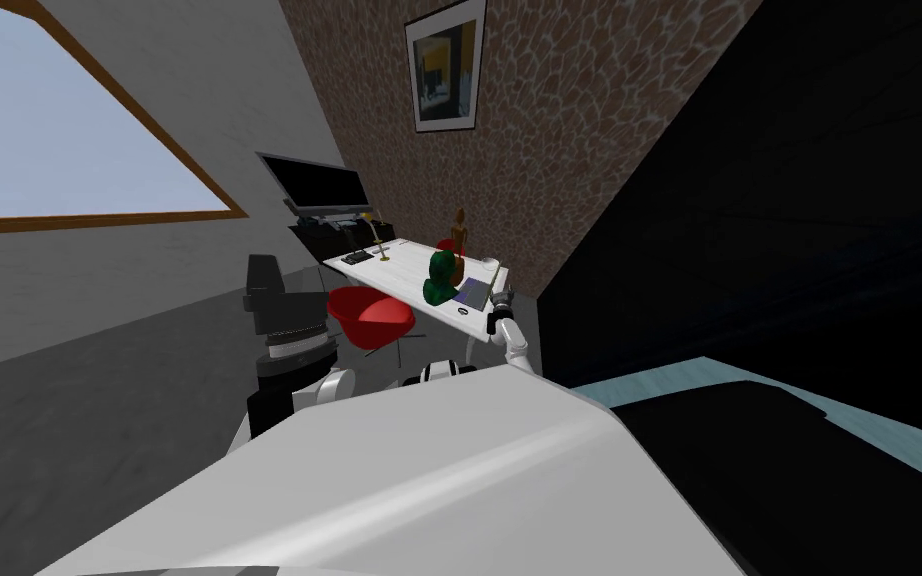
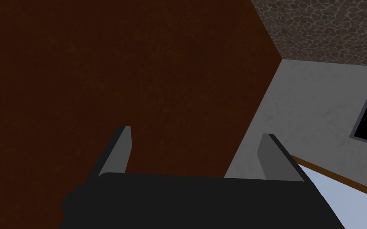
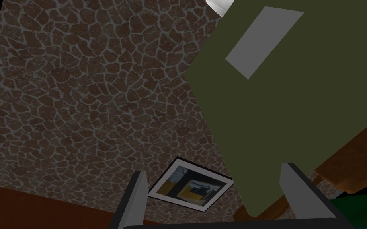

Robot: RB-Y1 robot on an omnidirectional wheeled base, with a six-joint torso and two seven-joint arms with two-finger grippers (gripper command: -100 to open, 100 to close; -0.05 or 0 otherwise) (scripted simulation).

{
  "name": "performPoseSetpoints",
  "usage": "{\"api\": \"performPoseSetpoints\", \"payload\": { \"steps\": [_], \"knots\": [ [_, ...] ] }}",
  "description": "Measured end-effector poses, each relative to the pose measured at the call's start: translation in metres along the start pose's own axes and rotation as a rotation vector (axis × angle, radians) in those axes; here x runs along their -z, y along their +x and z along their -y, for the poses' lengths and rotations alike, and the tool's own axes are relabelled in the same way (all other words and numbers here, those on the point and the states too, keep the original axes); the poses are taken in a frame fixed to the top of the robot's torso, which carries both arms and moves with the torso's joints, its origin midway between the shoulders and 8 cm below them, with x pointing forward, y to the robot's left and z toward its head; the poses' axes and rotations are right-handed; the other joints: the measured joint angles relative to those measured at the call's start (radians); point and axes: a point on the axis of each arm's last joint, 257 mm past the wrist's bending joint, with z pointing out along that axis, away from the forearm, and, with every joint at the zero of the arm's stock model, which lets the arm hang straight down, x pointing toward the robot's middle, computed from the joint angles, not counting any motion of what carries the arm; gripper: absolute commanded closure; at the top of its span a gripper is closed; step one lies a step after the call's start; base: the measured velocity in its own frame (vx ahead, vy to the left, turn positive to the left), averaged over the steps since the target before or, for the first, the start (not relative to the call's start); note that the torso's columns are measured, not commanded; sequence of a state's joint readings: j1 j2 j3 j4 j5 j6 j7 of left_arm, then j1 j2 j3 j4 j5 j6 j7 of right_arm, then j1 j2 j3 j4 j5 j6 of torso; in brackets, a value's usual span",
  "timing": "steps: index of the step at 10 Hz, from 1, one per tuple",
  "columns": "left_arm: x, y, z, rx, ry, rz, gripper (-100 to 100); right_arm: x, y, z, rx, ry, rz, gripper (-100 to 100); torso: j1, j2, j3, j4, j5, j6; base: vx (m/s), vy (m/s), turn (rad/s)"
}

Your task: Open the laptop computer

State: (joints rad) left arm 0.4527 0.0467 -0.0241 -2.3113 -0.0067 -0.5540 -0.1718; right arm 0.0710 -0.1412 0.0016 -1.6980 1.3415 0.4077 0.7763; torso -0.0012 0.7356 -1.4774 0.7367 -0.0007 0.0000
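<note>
The laptop (image 1: pixel 473 292) lies on the near right end of the white desk (image 1: pixel 404 270). Its purplish keyboard shows and its lid (image 1: pixel 494 284) stands raised at the right side. My right gripper (image 1: pixel 505 296) is at that lid's outer edge, by the desk corner. In the right wrist view the lid (image 3: pixel 294 99) is a flat olive panel with a grey rectangle on it. It reaches down between the fingers of my open right gripper (image 3: pixel 214 169), close to one finger (image 3: pixel 298 187). My left arm (image 1: pixel 279 320) is raised left of the red chair, and my left gripper (image 2: pixel 196 131) is open and holds nothing.
A green object (image 1: pixel 439 278) and a brown figurine (image 1: pixel 460 240) stand on the desk just left of the laptop. A red chair (image 1: pixel 371 315) sits at the desk's front. A dark screen (image 1: pixel 314 185) is behind the desk's far end. A bed (image 1: pixel 749 420) lies to the right.
</note>
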Motion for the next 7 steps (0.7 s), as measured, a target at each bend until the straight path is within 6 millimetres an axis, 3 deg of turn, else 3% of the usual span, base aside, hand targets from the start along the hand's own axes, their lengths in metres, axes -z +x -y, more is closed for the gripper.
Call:
{"api": "performPoseSetpoints", "payload": {
  "steps": [7],
  "knots": [
    [0.0000,0.0000,0.0000,0.000,0.000,0.000,0,-0.0067,0.0055,0.0034,0.260,0.092,-0.051,-100,-0.003,-0.009,-0.005,-0.005,-0.003,-0.003,0.000,0.002,0.087]
  ]
}}
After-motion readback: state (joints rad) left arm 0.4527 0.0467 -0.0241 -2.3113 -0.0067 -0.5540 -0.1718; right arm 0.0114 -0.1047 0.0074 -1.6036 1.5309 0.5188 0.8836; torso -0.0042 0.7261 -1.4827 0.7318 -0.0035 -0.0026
